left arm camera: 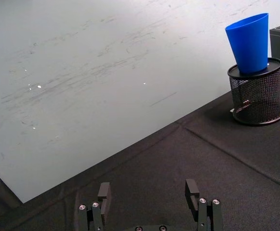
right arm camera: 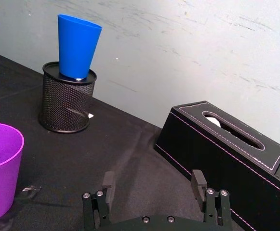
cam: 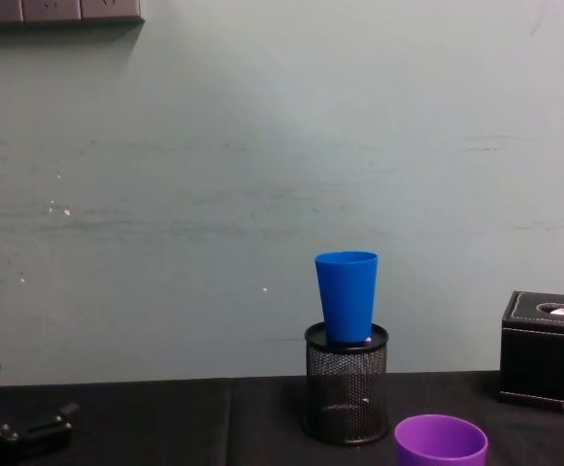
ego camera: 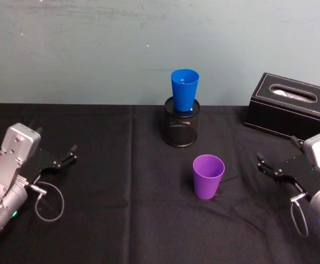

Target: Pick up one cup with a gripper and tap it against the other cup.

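Purple cup [ego camera: 208, 176] judged light, stiff, slick; grip below rim. Right gripper [ego camera: 262, 165] at right, wide open, empty. Left gripper [ego camera: 69, 155] parked left.

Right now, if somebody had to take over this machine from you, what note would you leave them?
Left pincer: open, empty, low at the left of the table.
Right pincer: open, empty, low at the right, pointing toward the back wall, apart from the purple cup.
Purple cup: upright on the table, in front of the mesh holder and apart from it.
Blue cup: upright, set on top of the mesh holder.
Done: nothing; neither cup is held.
Left: grasp the purple cup, probably with the nearer right pincer, lift it and tap it against the blue cup.
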